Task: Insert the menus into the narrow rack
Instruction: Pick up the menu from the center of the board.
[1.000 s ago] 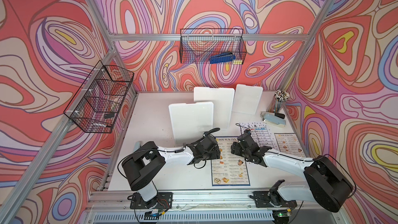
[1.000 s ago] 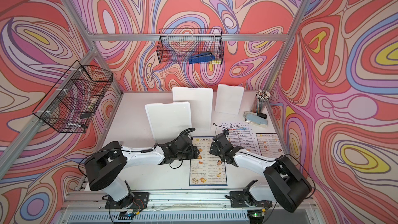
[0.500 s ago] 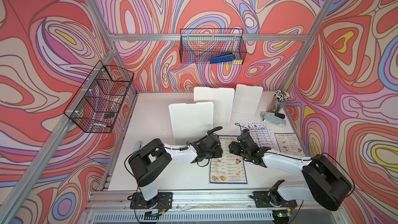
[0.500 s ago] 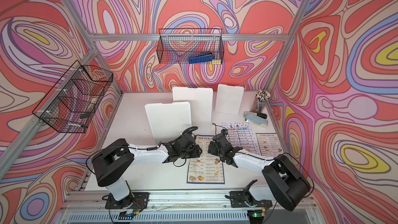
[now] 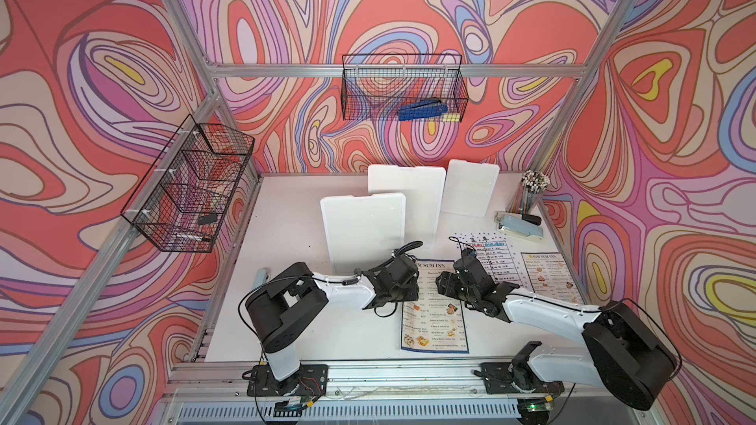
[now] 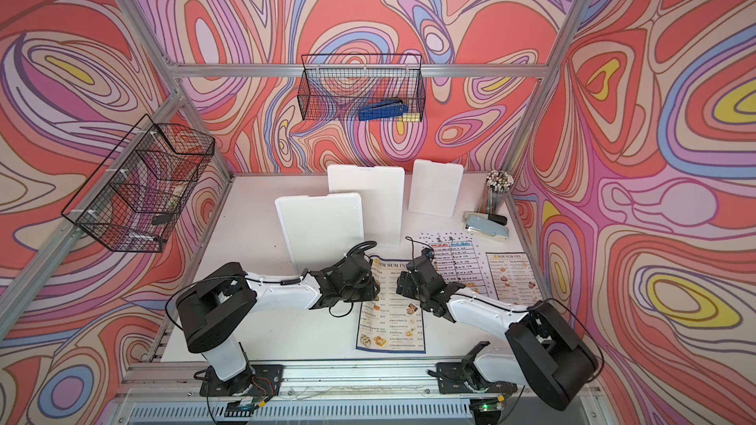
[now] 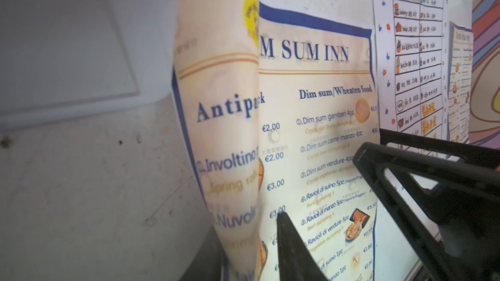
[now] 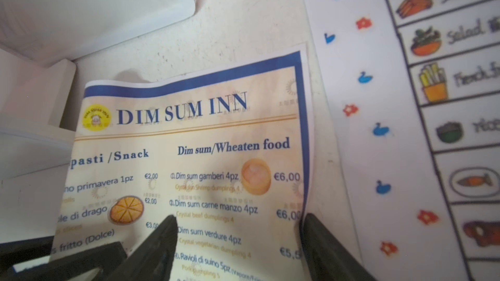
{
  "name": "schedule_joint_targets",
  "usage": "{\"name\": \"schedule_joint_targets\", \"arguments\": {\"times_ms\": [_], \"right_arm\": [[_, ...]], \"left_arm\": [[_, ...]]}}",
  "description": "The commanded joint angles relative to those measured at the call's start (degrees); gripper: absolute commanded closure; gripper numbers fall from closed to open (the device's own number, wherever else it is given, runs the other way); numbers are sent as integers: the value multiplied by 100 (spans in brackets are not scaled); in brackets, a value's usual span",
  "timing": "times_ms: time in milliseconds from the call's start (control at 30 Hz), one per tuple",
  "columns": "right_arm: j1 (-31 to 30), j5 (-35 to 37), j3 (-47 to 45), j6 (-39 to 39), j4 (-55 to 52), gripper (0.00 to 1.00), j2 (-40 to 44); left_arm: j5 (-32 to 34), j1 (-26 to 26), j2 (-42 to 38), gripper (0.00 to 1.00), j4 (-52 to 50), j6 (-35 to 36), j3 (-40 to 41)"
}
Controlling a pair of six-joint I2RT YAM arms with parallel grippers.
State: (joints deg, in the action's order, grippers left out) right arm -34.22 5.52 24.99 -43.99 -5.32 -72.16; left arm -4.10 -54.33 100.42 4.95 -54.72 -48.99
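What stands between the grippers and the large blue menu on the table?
Nothing visible does. The left gripper sits at the left edge of the large blue menu, where the paper bulges up beside one finger. The right gripper is open above the menu's right part, with bare paper between its fingers.

In both top views we look down from high above the front edge of the table [image 5: 360,337] [image 6: 307,333]. We face the back wall [image 5: 368,14] from far enough off to hold the whole workspace. These two views share almost the entire scene.

From the left wrist we sit just behind the left gripper [image 7: 246,239]. We look out along its fingers [image 7: 289,247], very close to the big menu [image 7: 324,104] just ahead.

From the right wrist we sit just behind the right gripper [image 8: 239,217], facing past its fingertips [image 8: 167,228] at that same menu, equally close. Both wrist views share the menu's heading and the white menu [image 7: 405,77] [image 8: 351,131] beside it.
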Motion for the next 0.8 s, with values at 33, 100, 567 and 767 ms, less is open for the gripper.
{"name": "schedule_joint_targets", "arguments": {"times_ms": [33, 100, 567, 767], "right_arm": [[-46, 159, -103, -86, -386, 24, 376], [-46, 211, -134, -99, -459, 24, 537], [-50, 183, -189, -95, -399, 24, 573], [-46, 213, -211, -78, -426, 24, 617]], "left_arm": [[-60, -52, 13, 77, -320, -39, -24], [-57, -68, -22, 79, -400, -21, -53], [102, -106, -356, 77, -591, -73, 20], [142, -106, -501, 82, -631, -109, 48]]}}
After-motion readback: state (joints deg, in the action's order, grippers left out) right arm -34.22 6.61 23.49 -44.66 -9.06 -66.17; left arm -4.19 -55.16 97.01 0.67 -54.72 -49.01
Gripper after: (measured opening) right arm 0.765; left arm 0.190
